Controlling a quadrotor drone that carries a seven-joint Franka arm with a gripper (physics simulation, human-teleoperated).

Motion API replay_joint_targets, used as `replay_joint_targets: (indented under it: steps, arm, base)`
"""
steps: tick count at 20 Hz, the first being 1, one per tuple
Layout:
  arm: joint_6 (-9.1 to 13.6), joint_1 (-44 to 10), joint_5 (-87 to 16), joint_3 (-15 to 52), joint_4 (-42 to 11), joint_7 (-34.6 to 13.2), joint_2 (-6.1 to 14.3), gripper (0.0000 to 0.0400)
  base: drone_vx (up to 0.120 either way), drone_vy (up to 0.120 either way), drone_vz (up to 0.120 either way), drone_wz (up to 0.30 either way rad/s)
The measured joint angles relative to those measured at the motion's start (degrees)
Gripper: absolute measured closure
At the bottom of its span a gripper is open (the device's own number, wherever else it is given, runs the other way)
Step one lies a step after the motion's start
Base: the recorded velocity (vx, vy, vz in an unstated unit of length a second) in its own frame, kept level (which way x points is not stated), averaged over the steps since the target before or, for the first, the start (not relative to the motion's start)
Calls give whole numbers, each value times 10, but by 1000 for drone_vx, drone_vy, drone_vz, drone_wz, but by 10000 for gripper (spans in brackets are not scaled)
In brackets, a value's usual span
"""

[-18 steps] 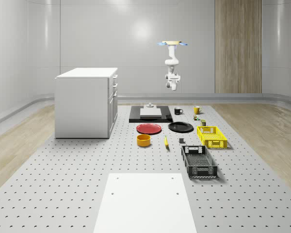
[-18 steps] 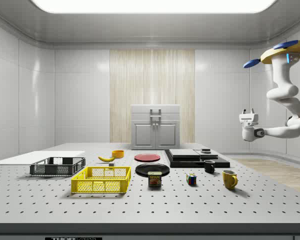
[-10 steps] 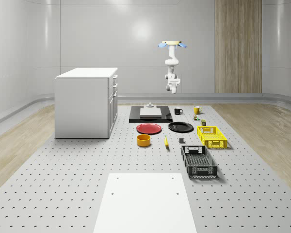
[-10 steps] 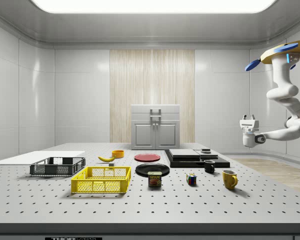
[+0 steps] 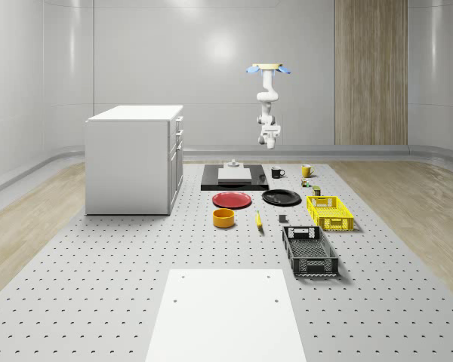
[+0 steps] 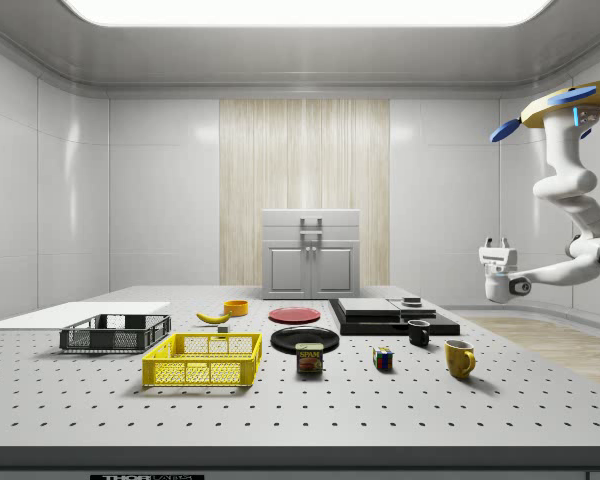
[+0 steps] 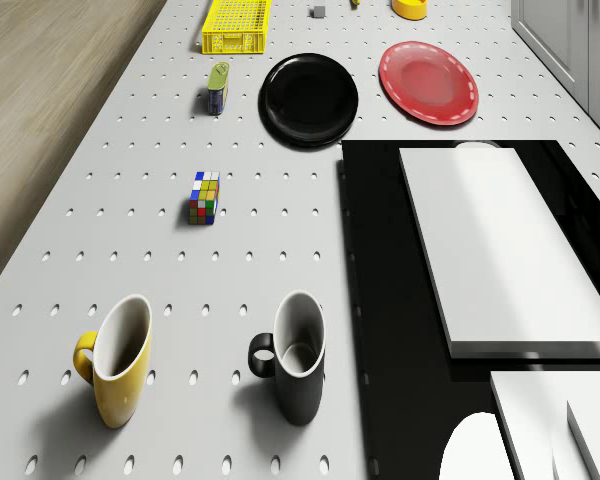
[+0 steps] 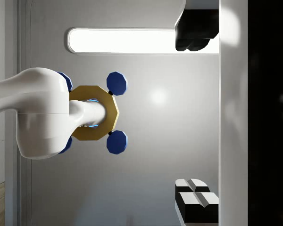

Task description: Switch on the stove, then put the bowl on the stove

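The drone (image 6: 572, 102) hovers beyond the far edge of the perforated grey bench (image 5: 98, 302), behind the flat black stove (image 5: 234, 179). The white end effector (image 6: 496, 243) hangs in the air, pointing upward, with its fingers (image 8: 194, 197) spread apart and holding nothing. The round orange bowl (image 5: 224, 218) rests on the bench, just before the red plate (image 5: 232, 200), well apart from the stove.

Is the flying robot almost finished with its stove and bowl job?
Not nearly. Nothing looks done yet: the round orange bowl sits on the table in front of the red plate, not on the flat black stove. The drone hovers high beyond the stove's far end, its gripper pointing upward, away from the stove. Left: reach the stove, switch it on, then fetch the bowl.
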State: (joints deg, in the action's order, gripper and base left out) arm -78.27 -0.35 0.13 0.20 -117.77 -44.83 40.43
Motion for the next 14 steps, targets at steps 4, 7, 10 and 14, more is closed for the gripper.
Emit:
replay_joint_targets:
  steps: [4, 7, 10, 14]
  arm:
    - [2, 0, 0, 0, 6, 0, -2, 0]
    - [2, -1, 0, 0, 7, 0, -2, 0]
    - [2, -1, 0, 1, 7, 0, -1, 0]
    - [0, -1, 0, 1, 7, 0, 0, 0]
  base:
    - [0, 0, 0, 0]
    - [0, 0, 0, 0]
    - [0, 0, 0, 0]
    - [0, 0, 0, 0]
